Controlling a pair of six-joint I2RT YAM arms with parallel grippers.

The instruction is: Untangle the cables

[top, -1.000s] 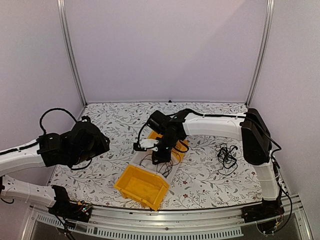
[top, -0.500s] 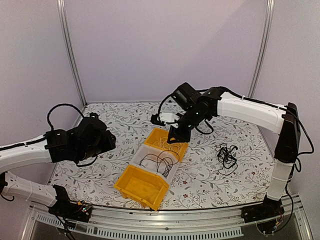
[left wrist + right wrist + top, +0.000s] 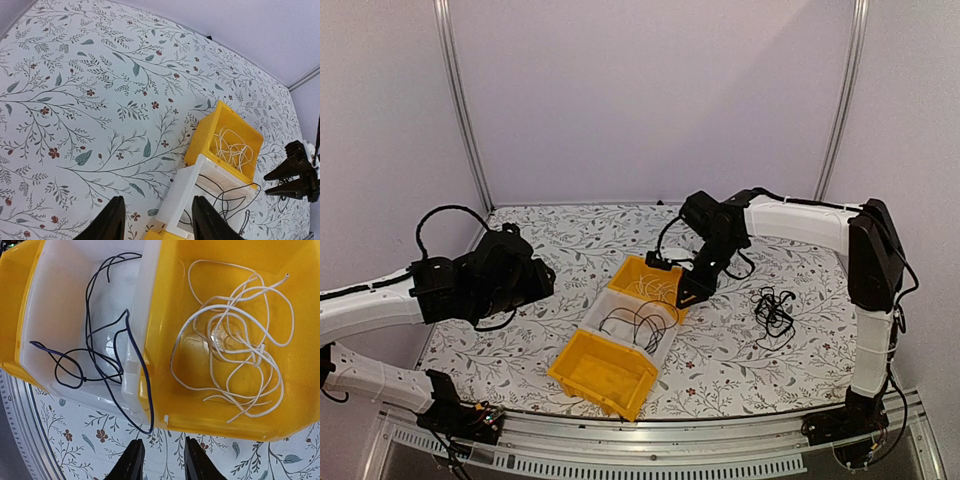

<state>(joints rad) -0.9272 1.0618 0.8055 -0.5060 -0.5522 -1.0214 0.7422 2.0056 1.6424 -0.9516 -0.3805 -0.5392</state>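
Three bins sat in a row on the floral table (image 3: 740,360): white bin (image 3: 603,312) in the middle, far bin (image 3: 638,272), yellow, touching its far side, and near bin (image 3: 590,375), also yellow, against its near side. Black cables (image 3: 89,335) lay looped inside the white bin; one strand draped along the wall shared with the far bin, its end past the rim, over the table. Cream cables (image 3: 232,147) lay coiled in the far bin. Loose bunch (image 3: 773,312) of black cable lay on the table, well right of the white bin. Right gripper (image 3: 160,462) hovered off the white bin's far right corner, fingers apart, nothing between them. Left gripper (image 3: 157,222) hung well left of the white bin, fingers half open, holding nothing.
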